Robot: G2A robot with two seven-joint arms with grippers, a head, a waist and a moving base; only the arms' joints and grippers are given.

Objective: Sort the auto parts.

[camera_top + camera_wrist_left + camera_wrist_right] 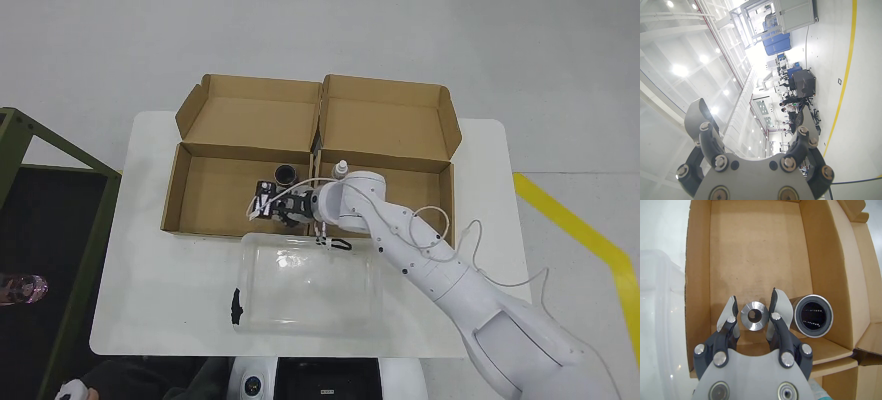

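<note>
From the top view, two open cardboard boxes sit side by side on the white desk (150, 300), and the left cardboard box (200, 200) is the landmark for what follows. The right cardboard box (420, 190) touches its right wall, and a clear plastic bin (310, 290) lies on the desk just in front of it. The right arm reaches into the left cardboard box, its right end effector (268, 205) low over the floor near the front wall. A dark-ended cylinder (285, 174) lies inside the box close behind the end effector. In the left wrist view, the left end effector (753, 108) is well away from the box, aimed up at the hall's ceiling with its fingers spread wide and nothing between them. In the right wrist view, the right end effector (754, 299) has its fingers apart, one on each side of a small metal bushing (753, 326) on the box floor (757, 256), with a thin gap at each pad. The hollow cylinder (813, 321) lies just beside the bushing, against a side wall of the box
</note>
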